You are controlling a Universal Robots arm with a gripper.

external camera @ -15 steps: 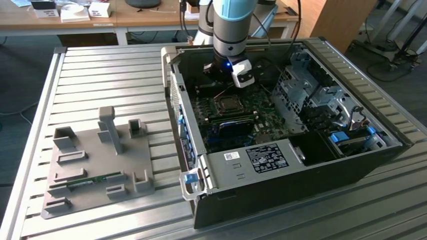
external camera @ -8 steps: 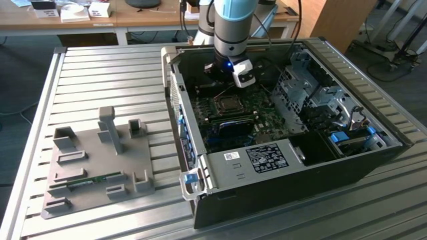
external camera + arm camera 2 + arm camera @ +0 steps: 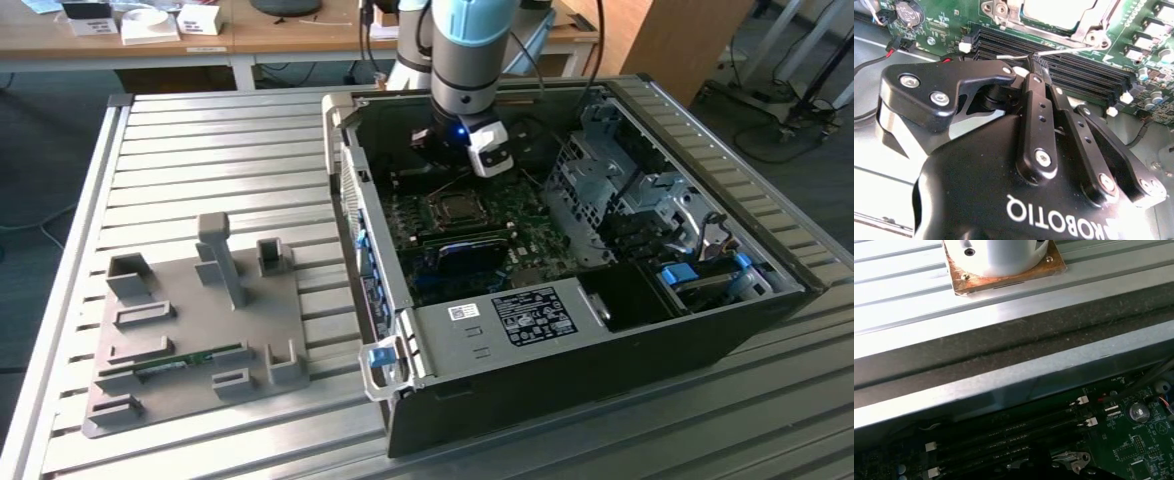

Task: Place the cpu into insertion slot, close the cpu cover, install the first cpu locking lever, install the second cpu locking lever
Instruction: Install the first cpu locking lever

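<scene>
Tool: the tool [image 3: 1036,64] hangs inside the open computer case [image 3: 561,380]. Its two black fingers [image 3: 1037,107] are pressed together, with no gap at the tips.
Contact: the tips meet right at a thin wire locking lever [image 3: 1069,49]. I cannot tell whether the wire is nipped between them or only pushed by them.
Lever axis: the lever runs crosswise to the fingers, at a slant to the long black memory slots [image 3: 1079,70] and just above them. Its hooked free end sticks out on one side of the tips, and its other end reaches a corner of the cpu cover [image 3: 1088,26].
Direction from tool: the socket lies straight beyond the fingertips, past the lever, on the green motherboard [image 3: 939,27].
Cpu cover: the silvery frame appears to lie flat, closed down around its window.
Cpu: the pale metal top of the cpu [image 3: 1054,11] shows through that window, so it looks seated.
Insertion slot: in the exterior view the insertion slot [image 3: 454,208] sits mid-board, just beside the tool.
Stage: judging by this, the chip and the cover are done and a lever is at the fingertips.
Table: the case stands on a ribbed metal table [image 3: 227,150].
</scene>
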